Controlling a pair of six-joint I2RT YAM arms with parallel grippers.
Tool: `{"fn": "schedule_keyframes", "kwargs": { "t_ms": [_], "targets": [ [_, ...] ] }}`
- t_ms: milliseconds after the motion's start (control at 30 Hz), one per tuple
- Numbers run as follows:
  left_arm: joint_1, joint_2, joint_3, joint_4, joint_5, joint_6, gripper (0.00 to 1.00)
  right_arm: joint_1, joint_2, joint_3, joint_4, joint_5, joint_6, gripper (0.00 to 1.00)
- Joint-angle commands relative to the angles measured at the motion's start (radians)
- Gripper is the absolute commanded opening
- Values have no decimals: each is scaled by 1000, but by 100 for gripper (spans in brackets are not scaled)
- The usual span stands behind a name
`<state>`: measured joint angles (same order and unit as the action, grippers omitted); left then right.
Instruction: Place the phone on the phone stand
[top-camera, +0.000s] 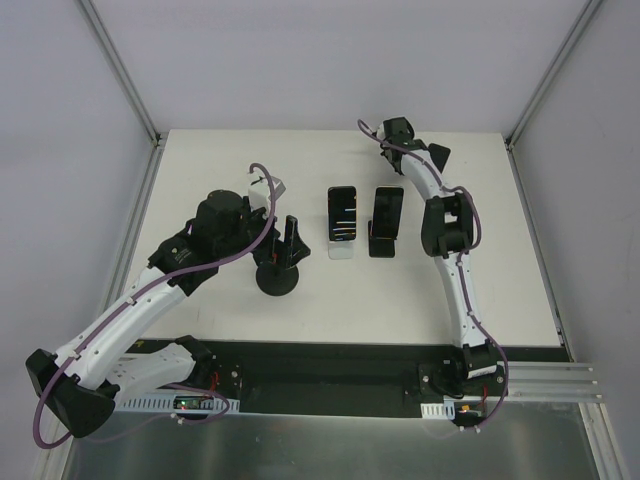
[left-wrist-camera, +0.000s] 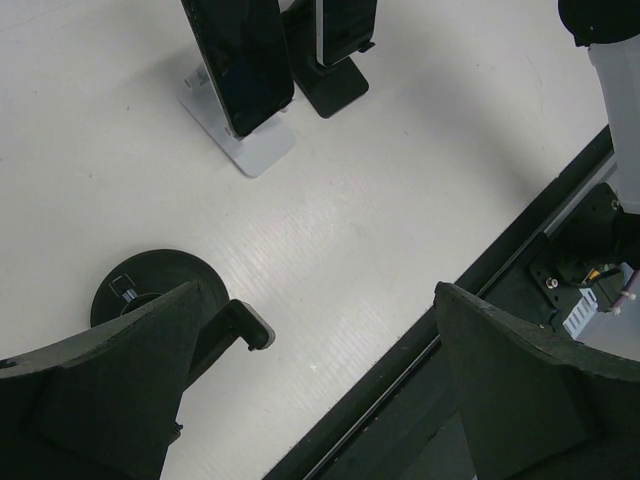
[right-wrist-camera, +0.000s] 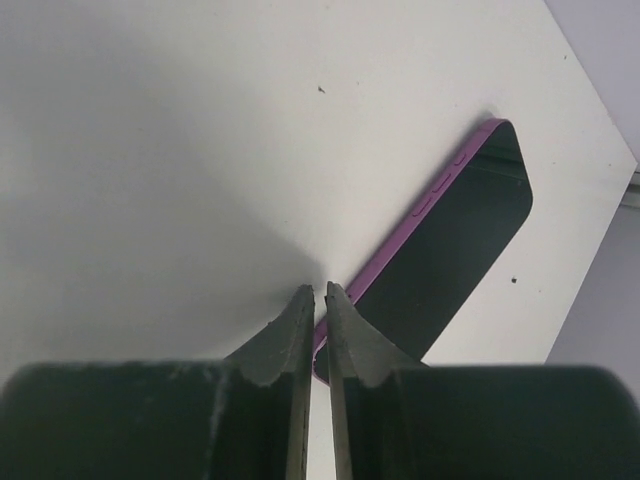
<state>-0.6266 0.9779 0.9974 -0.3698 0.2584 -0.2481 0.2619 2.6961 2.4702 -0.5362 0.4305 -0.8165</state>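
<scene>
Purple-edged phone lies flat on the white desk, screen up and dark, close to the far edge and right of centre. It is not yet on any stand.

**Claw state**
- Right claw: fingers pressed almost together, with only a thin slit between them and nothing held. The tips sit at the near corner of the phone. The right wrist view does not confirm contact with it.
- Left claw: spread wide and empty, hanging over the desk just beside the round-base stand.

**Stands**
- The black round-base stand carries no phone. It sits left of centre, nearer the near edge than the other two stands.
- The white stand and the black flat-base stand sit side by side at mid-desk. Each already holds a dark phone.

**Step in hand**
Judged from the layout, this is the approach to the pick, and the placement has not begun. The round-base stand is the likely target.

**Next move**
A flat phone offers little for the fingers to close on. The right claw needs to spread, straddle the narrow width of the phone across its long purple edges, and close squarely. Alternatively it can first nudge the phone to lift one edge. The carry to the free stand passes the two occupied stands, so clearance from them matters.

**Markings**
No brand, label or writing can be read on the phones, stands or arms.
</scene>
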Motion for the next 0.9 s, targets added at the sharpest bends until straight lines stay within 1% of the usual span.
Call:
{"fn": "schedule_keyframes", "kwargs": {
  "t_ms": [0,100,200,233,300,333,400,433,500,600,633,667,733,867],
  "targets": [
    [10,4,-2,42,22,-14,97,-32,-2,-16,-48,13,3,11],
    [8,5,-3,45,24,-14,97,-50,-30,-56,-54,25,23,11],
    [10,8,-2,45,28,-16,97,-76,-67,-88,-62,4,66,16],
    [8,10,-3,46,30,-17,97,-84,-77,-96,-74,-40,79,21],
    [8,11,-3,48,33,-19,97,-105,-111,-114,-76,-81,129,30],
    [8,13,-2,48,31,-19,97,-115,-122,-131,-79,-128,151,42],
    [10,15,-5,52,35,-22,97,-144,-154,-145,-77,-183,212,56],
    [10,18,-5,51,38,-22,97,-154,-165,-163,-67,-255,235,69],
    [11,19,-3,54,42,-23,97,-187,-195,-181,-51,-306,281,77],
    [11,25,-5,54,42,-23,97,-230,-214,-195,-27,-381,372,94],
    [10,25,-5,54,42,-23,97,-237,-214,-194,-27,-418,399,96],
    [11,25,-5,55,44,-25,97,-246,-214,-186,-30,-421,408,96],
    [13,27,-2,58,48,-26,97,-247,-199,-166,-54,-484,430,96],
    [15,27,-3,58,51,-26,97,-247,-133,-57,-133,-507,539,96]
  ]
}}
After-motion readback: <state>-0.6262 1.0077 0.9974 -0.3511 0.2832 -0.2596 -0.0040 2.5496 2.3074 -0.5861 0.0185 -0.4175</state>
